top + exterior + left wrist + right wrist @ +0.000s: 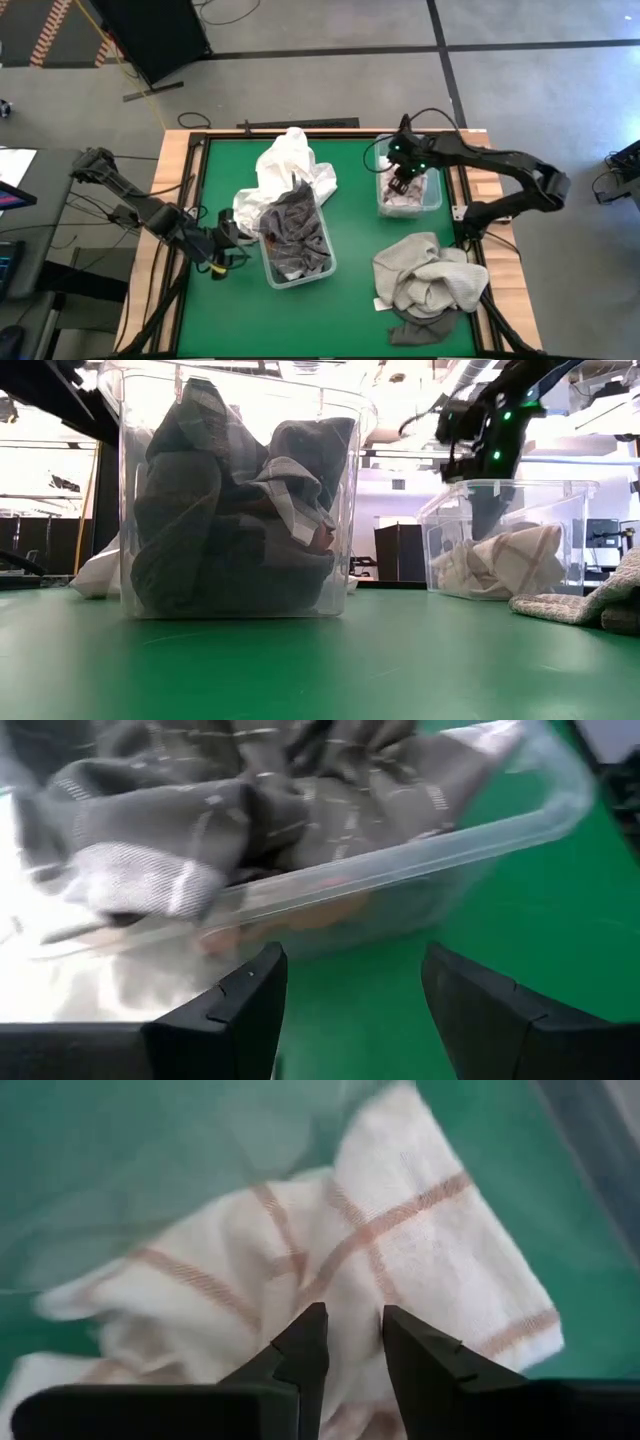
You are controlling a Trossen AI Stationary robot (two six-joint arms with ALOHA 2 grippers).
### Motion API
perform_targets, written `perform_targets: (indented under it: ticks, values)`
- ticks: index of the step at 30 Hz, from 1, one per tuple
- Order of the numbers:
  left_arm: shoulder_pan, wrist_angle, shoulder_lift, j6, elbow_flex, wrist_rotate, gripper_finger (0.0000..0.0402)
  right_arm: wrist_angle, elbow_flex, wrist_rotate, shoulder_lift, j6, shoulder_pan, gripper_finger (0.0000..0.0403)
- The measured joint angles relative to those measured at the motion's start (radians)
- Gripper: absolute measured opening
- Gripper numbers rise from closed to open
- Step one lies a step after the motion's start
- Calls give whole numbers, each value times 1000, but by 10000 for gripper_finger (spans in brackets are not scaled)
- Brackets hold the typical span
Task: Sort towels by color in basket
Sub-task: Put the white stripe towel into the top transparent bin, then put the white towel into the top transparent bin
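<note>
While the right pincer hangs narrowly parted over the white red-checked towel in the small clear tub at two o'clock, cloth could snag and lift out.

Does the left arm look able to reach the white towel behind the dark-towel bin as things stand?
Probably yes. The left gripper is open beside the clear bin, and the white towel lies uncovered just past that bin on the mat, with nothing over it.

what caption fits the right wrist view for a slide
Right pincer, fingers narrowly apart, poised over a white towel with red checks inside its clear bin.
</note>
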Motion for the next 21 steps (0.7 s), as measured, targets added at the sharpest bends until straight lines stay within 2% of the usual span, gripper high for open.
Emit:
perform_targets:
  ticks: [6, 10, 15, 21]
  values:
    - [-12, 13, 0, 35, 34, 48, 221, 4, 0, 0, -125, 0, 56, 128]
    - [-42, 103, 0, 103, 44, 77, 221, 9, 0, -1, -186, 0, 82, 134]
    - [-64, 241, 6, 225, 45, 102, 221, 55, 0, -1, -237, 14, 126, 178]
    - [-47, 319, 38, 325, 45, 100, 221, 188, 0, -36, -251, 16, 229, 239]
